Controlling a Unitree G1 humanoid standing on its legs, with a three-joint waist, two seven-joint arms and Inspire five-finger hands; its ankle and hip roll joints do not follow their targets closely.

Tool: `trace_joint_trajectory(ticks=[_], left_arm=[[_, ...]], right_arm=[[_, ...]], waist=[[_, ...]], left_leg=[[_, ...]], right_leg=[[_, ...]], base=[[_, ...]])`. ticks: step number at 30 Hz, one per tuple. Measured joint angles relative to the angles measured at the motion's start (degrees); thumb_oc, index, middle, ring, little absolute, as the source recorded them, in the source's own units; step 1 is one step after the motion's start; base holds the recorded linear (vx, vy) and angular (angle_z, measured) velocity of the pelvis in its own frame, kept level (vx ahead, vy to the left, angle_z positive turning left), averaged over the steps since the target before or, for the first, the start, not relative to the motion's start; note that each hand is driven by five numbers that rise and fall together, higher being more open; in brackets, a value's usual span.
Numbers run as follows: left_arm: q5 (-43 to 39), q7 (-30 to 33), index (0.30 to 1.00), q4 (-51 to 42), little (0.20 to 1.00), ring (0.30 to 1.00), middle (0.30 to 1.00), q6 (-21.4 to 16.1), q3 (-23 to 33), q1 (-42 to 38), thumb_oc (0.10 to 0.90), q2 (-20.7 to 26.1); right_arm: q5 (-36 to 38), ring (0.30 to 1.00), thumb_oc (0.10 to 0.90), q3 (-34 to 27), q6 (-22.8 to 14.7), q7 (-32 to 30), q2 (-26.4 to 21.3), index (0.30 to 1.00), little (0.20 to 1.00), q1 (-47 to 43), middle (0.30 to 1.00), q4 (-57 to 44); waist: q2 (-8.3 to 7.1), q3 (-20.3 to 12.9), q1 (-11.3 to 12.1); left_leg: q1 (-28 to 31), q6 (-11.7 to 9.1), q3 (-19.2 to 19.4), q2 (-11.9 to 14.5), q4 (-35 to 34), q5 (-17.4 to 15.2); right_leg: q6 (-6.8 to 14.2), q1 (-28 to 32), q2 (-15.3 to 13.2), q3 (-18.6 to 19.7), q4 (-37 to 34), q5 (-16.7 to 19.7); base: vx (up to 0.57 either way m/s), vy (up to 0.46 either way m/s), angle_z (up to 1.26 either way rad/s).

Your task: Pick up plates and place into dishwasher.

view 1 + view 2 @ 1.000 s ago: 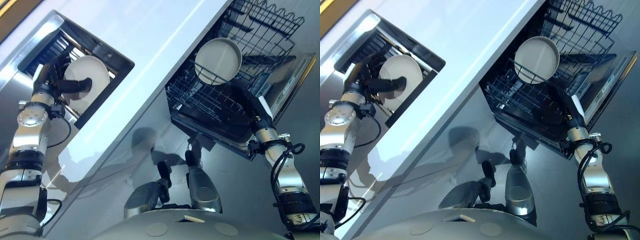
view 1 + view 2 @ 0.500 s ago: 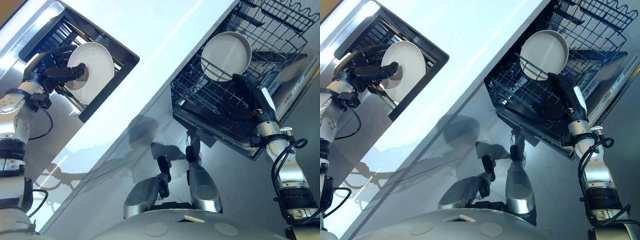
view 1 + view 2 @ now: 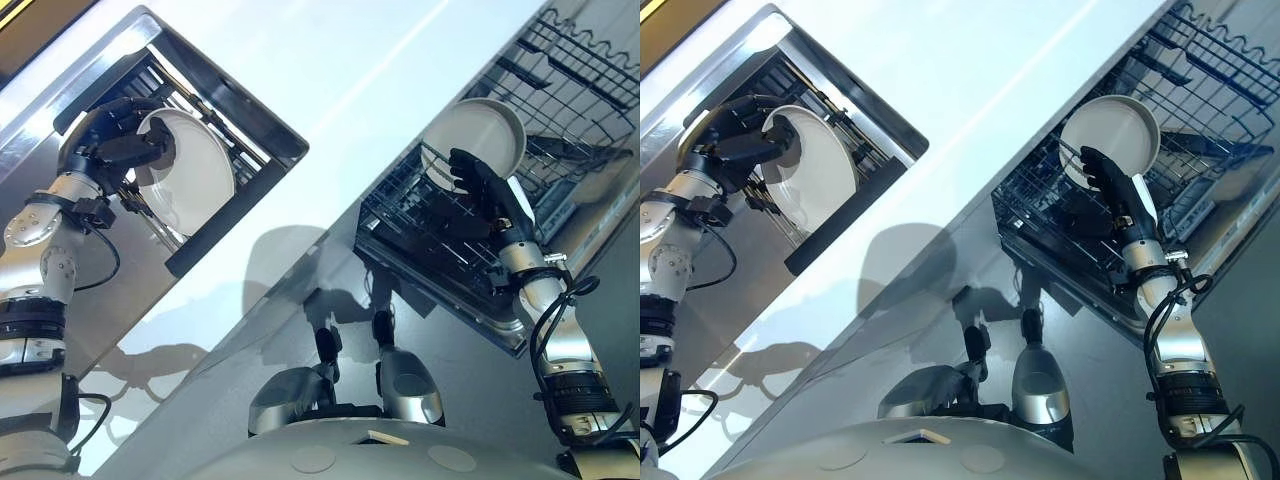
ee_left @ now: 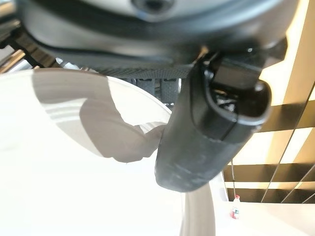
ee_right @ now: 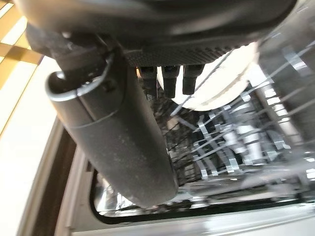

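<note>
My left hand (image 3: pixel 112 150) is shut on a white plate (image 3: pixel 200 182) over the sink's dark dish rack (image 3: pixel 235 150), thumb (image 4: pixel 206 132) across the plate's face (image 4: pixel 69 196) and fingers behind its rim. A second white plate (image 3: pixel 480 135) stands upright in the dishwasher's lower wire rack (image 3: pixel 430 225). My right hand (image 3: pixel 482 188) is open, its straight fingers reaching up over that plate's lower edge. The right wrist view shows this plate (image 5: pixel 224 86) just past the fingertips (image 5: pixel 170 78).
A white countertop (image 3: pixel 340 90) runs diagonally between the sink (image 3: pixel 285 140) and the open dishwasher. The dishwasher's door (image 3: pixel 480 320) hangs open below the rack, and an upper wire basket (image 3: pixel 585 70) sits beyond the plate.
The camera has shifted. My right hand has moved over the racked plate's lower edge. The left hand has closed on its plate, now turned more edge-on.
</note>
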Motion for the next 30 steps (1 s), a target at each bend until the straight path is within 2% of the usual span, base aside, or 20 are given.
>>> trace_joint_trajectory(ticks=[5, 11, 17, 22, 26, 30], left_arm=[[3.1, 0.44, 0.3, -4.84, 0.2, 0.3, 0.3, -2.31, -0.03, 0.14, 0.1, -0.51], [8.13, 2.99, 0.3, -12.52, 0.2, 0.3, 0.3, -5.3, -0.35, 0.02, 0.1, -1.73], [22.3, 16.7, 0.3, -14.84, 0.2, 0.3, 0.3, -9.88, 0.21, 0.45, 0.1, -2.63], [30.78, 26.79, 0.3, -20.24, 0.2, 0.3, 0.3, -12.77, 5.74, 2.86, 0.1, -5.19], [37.21, 36.1, 0.3, -22.64, 0.2, 0.3, 0.3, -15.52, 7.74, 3.11, 0.1, -7.66], [46.48, 46.0, 0.3, -24.28, 0.2, 0.3, 0.3, -17.96, 7.49, 2.87, 0.1, -9.01]], right_arm=[[-0.22, 0.9, 0.8, -0.06, -0.98, -5.41, 0.07, 0.9, 0.9, -2.07, 0.9, -5.29], [-3.24, 0.9, 0.8, -0.1, -0.58, -12.14, 0.27, 0.9, 0.9, -1.41, 0.9, -4.73], [-6.31, 0.9, 0.8, -2.4, 0.59, -13.96, 0.24, 0.9, 0.9, -1.5, 0.9, -4.81], [-7.32, 0.9, 0.8, -4.89, 2.48, -15.34, 0.22, 0.9, 0.9, -1.46, 0.9, -4.81], [1.2, 0.9, 0.8, -4.92, 3.1, -11.57, 0.27, 0.9, 0.9, -1.47, 0.9, -4.93], [14.36, 0.9, 0.8, -3.29, 7.24, -8.08, 2.05, 0.9, 0.9, -1.56, 0.9, -8.7]], waist=[[-0.01, 0.0, 1.57], [-0.04, -0.01, 2.41], [-0.09, 0.01, 3.22], [-0.2, 0.09, 5.64], [-0.26, 0.12, 5.8], [-0.5, 0.06, 5.46]], left_leg=[[0.78, -0.02, -1.89, 0.17, 0.01, 0.01], [1.55, -0.11, -2.8, -0.19, -0.03, -0.04], [0.77, -0.57, -4.95, 0.28, -0.06, 0.26], [-0.19, -0.95, -5.94, 0.5, -0.06, 0.66], [-0.57, -1.26, -7.13, 0.52, -0.08, 1.36], [-0.58, -1.68, -7.16, 0.74, -0.08, 1.8]], right_leg=[[0.0, 1.42, 0.01, -0.14, -0.22, 0.0], [-0.03, 3.1, -0.35, -1.52, -1.02, 0.03], [-0.01, 3.14, -0.06, -3.14, -1.25, 0.0], [-0.02, 2.6, 0.11, -3.34, -1.27, 0.0], [-0.03, 2.7, 0.13, -3.83, -1.27, -0.01], [-0.28, 2.74, 0.37, -4.11, -1.27, 0.16]], base=[[-0.03, -0.145, 0.18], [-0.04, -0.101, 0.11], [0.0, -0.109, 0.14], [0.0, -0.081, 0.12], [-0.01, -0.053, 0.12], [0.0, -0.046, 0.0]])
